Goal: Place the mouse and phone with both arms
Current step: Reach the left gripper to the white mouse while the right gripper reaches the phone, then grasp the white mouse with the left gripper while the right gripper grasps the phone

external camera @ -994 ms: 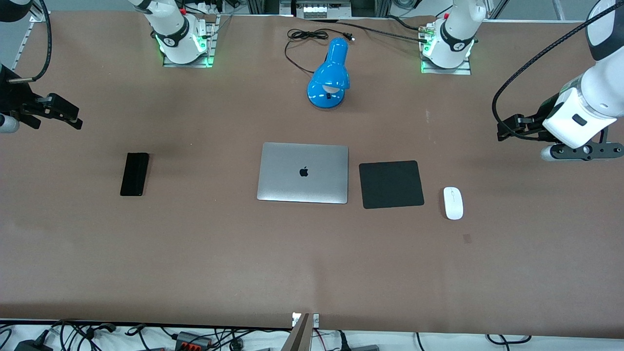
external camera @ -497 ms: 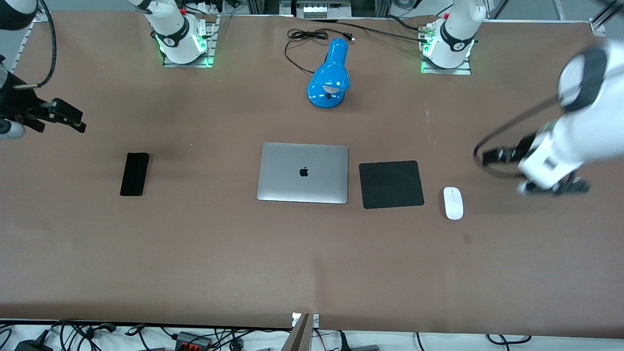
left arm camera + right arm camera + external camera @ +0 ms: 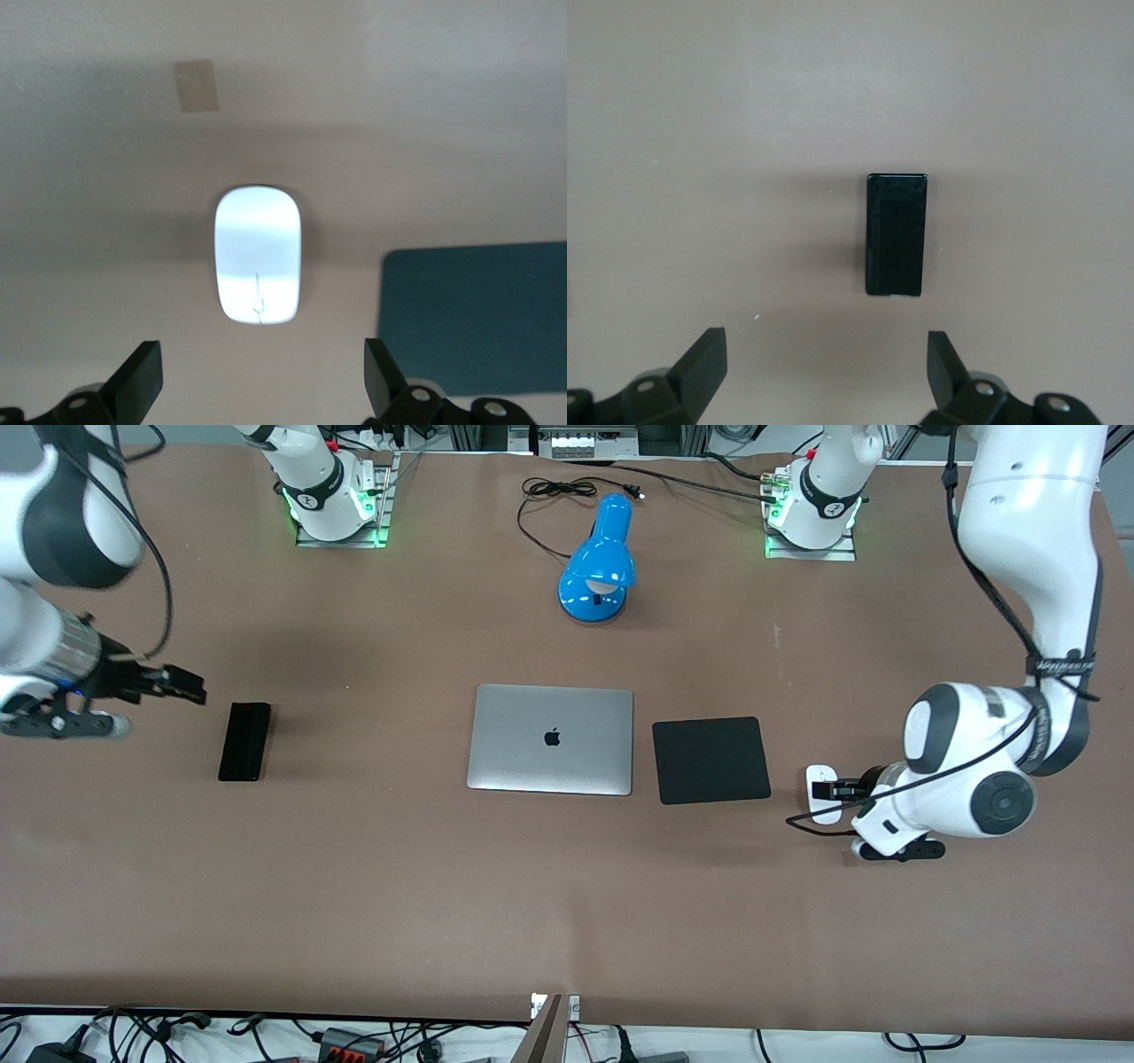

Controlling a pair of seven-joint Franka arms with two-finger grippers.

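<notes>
The white mouse (image 3: 820,812) lies on the brown table beside the black mouse pad, toward the left arm's end. My left gripper (image 3: 831,788) hangs low over the mouse, open and empty. In the left wrist view the mouse (image 3: 258,270) lies ahead of the left gripper (image 3: 261,385), whose jaws stand wide apart. The black phone (image 3: 244,741) lies flat toward the right arm's end. My right gripper (image 3: 182,686) is above the table close to the phone, open and empty. In the right wrist view the phone (image 3: 897,235) lies ahead of the right gripper (image 3: 826,367).
A closed silver laptop (image 3: 550,740) lies mid-table with the square black mouse pad (image 3: 710,760) beside it; the pad also shows in the left wrist view (image 3: 478,314). A blue desk lamp (image 3: 599,562) and its cable stand farther from the front camera. A small tape patch (image 3: 195,86) lies near the mouse.
The left arm has swung down from the table's end to just over the mouse. The right gripper has moved in toward the phone. Mouse and phone have not moved.
</notes>
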